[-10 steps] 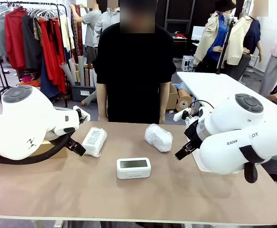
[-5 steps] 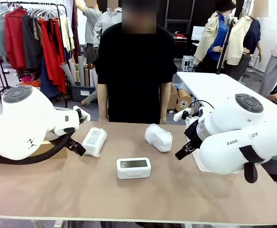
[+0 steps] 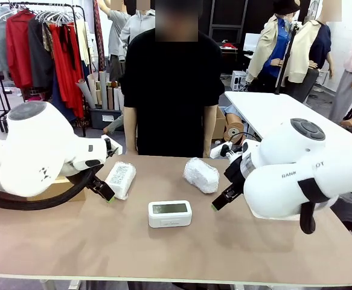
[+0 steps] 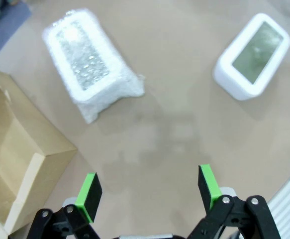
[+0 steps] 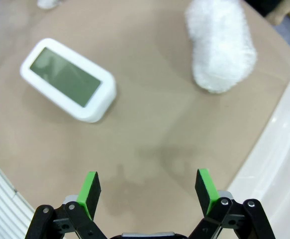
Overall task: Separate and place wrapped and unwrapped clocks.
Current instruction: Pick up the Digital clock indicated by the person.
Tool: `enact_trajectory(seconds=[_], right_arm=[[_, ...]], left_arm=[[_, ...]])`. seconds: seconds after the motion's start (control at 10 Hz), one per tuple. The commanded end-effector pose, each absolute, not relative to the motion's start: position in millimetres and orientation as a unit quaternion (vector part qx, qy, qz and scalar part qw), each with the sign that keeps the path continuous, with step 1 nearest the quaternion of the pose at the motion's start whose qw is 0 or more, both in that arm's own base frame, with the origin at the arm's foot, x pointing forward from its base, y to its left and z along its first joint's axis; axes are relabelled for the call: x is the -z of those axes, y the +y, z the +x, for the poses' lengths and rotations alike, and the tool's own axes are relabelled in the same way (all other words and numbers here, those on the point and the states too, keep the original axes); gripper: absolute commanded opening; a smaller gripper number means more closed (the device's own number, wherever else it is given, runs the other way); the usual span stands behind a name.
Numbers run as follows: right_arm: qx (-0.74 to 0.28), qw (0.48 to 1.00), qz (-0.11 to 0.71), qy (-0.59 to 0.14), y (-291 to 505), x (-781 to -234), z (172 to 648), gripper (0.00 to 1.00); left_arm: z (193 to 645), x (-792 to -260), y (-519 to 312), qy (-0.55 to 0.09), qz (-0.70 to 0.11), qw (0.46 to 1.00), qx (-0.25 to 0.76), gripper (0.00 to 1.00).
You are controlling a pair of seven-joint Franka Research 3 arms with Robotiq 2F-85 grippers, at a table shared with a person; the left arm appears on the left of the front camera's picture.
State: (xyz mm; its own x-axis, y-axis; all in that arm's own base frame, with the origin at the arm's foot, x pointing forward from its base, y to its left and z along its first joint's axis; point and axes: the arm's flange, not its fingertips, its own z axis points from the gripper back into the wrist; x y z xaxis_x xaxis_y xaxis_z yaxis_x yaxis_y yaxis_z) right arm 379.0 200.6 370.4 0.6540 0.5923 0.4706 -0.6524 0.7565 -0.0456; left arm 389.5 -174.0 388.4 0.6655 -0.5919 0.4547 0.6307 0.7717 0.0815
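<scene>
- My left tool (image 4: 148, 191) gapes wide with nothing in it, over the counter (image 4: 174, 134) near the flat wrapped bundle (image 4: 87, 59).
- My right tool (image 5: 146, 190) is the same (wide, nothing held), near the rounder wrapped bundle (image 5: 222, 47).
- The bare clock (image 5: 67, 79) sits mid-counter, apart from both bundles.

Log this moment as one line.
left gripper: open, empty | right gripper: open, empty | flat wrapped bundle, rounder wrapped bundle, bare clock: apart on table, ungrasped
</scene>
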Motion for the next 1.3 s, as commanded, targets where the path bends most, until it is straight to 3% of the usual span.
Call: enact_trajectory(seconds=[0.0,0.2,0.6,0.8,0.9,1.2], right_arm=[[-0.369,0.899,0.109,-0.208,184.5,-388.7,387.2,1.00],[-0.393,0.890,0.133,-0.188,185.2,-400.7,389.4,1.00],[-0.456,0.856,0.188,-0.153,173.8,-419.7,405.2,1.00],[-0.439,0.858,0.206,-0.169,162.9,-415.5,420.1,1.00],[-0.447,0.863,0.181,-0.152,176.6,-423.0,396.6,1.00],[-0.447,0.863,0.181,-0.152,176.6,-423.0,396.6,1.00]], left_arm=[[393.0,-411.9,-154.2,-0.211,-0.084,0.902,0.367,1.00],[393.8,-426.3,-147.6,-0.185,-0.128,0.888,0.402,1.00],[399.5,-439.2,-125.5,-0.261,-0.165,0.818,0.486,1.00],[413.8,-430.1,-119.3,-0.283,-0.170,0.825,0.458,1.00],[396.0,-449.6,-125.1,-0.257,-0.147,0.828,0.477,1.00],[396.0,-449.6,-125.1,-0.257,-0.147,0.828,0.477,1.00]])
